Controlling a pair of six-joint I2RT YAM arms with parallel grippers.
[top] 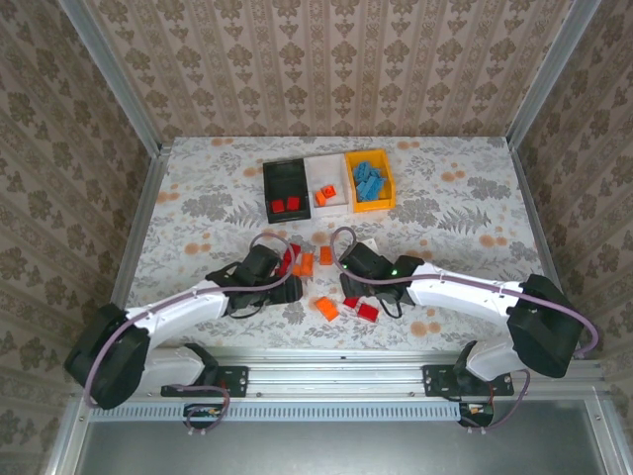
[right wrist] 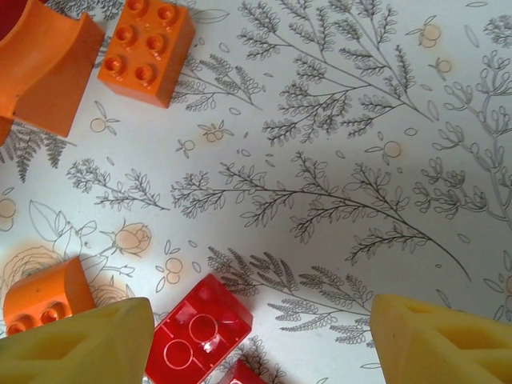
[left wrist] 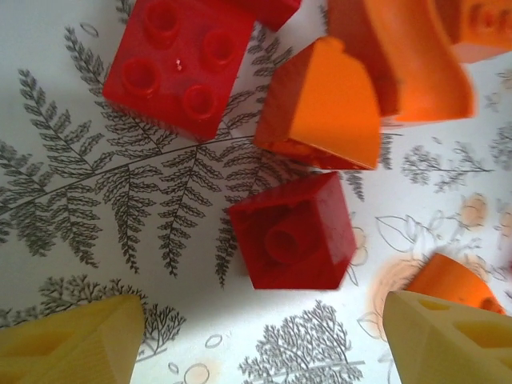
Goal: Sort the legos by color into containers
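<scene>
Three containers stand in a row at the back: a black bin (top: 267, 193) holding two red legos, a white bin (top: 332, 169) with two orange ones, and an orange-yellow bin (top: 390, 188) with blue ones. Loose red and orange legos lie near the arms. My left gripper (top: 282, 291) (left wrist: 260, 346) hangs open just above the table, a small red brick (left wrist: 292, 232) lying just ahead of its fingertips. Beyond it are a red 2x2 brick (left wrist: 178, 62) and an orange sloped brick (left wrist: 324, 108). My right gripper (top: 346, 259) (right wrist: 258, 344) is open, with a red brick (right wrist: 200, 336) by its left finger.
An orange six-stud brick (right wrist: 146, 50), a curved orange piece (right wrist: 44, 68) and another orange brick (right wrist: 44, 296) lie left of the right gripper. An orange brick (top: 326, 308) and red bricks (top: 367, 312) lie near the front edge. Papered walls close in the table.
</scene>
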